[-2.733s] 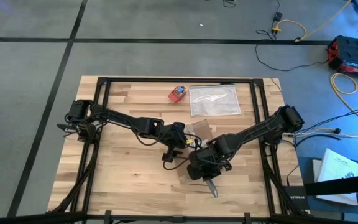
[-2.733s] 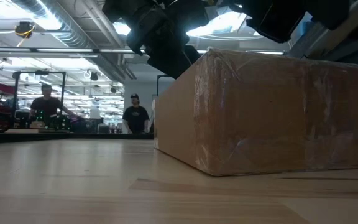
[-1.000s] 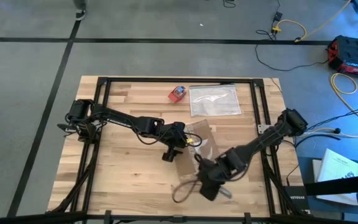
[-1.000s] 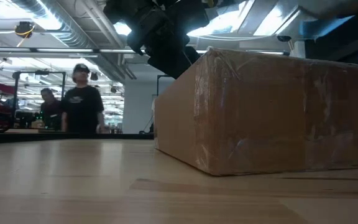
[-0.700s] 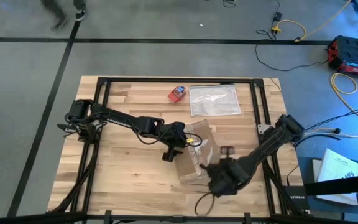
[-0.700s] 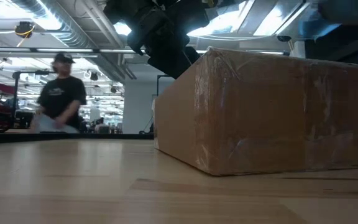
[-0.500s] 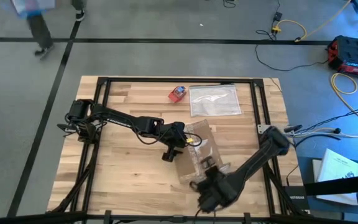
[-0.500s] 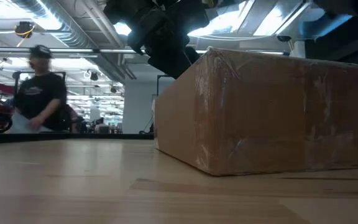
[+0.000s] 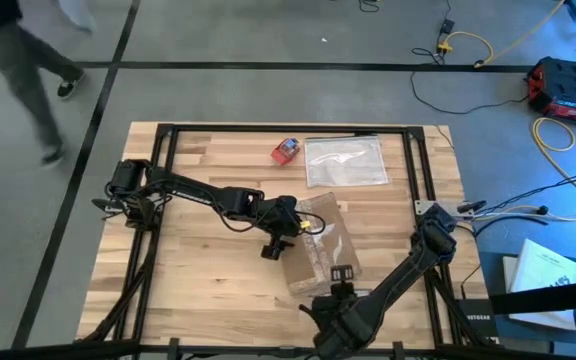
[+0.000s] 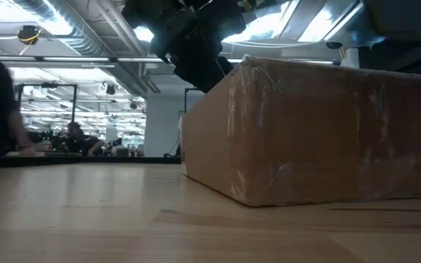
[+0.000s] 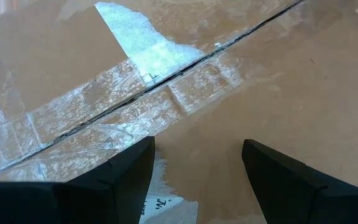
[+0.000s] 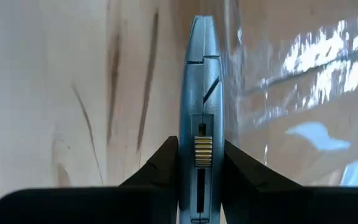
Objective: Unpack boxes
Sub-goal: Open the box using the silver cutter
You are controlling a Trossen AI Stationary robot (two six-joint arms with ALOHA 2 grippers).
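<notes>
The brown cardboard box [image 9: 318, 245] lies flat on the wood table, a little right of centre, its top seam [image 11: 166, 81] covered with shiny clear tape. My left gripper [image 9: 290, 232] stands open over the box's far left corner, slanting down, a finger on either side of bare cardboard [image 11: 197, 146]. In the low view it hangs dark at the box's top edge [image 10: 196, 44]. My right gripper [image 9: 340, 275] is over the box's near right part, shut on a grey-blue utility knife [image 12: 199, 74]. My left gripper has its open fingertips [image 11: 138, 152] at the box's top, beside the taped seam; whether they touch the cardboard I cannot tell. My right gripper pinches the utility knife's body [image 12: 188, 155] between its two fingers, which lie along it. The knife sticks out past the fingertips, pointing steeply down, with bare table on one side and the box's taped side [image 12: 303, 81] on the other.
A clear plastic bag [image 9: 346, 162] and a small red-and-blue object [image 9: 286, 150] lie near the table's far edge. Black frame rails [image 9: 168, 135] run round the table. A person [image 9: 18, 60] walks on the floor beyond the far left corner.
My right arm has folded, its elbow swinging toward the table's near edge. Its gripper, still shut on the knife, has rolled and tipped steeply downward beside the box's near right part. The box and my left gripper have stayed put. A person has walked leftward behind the table.
</notes>
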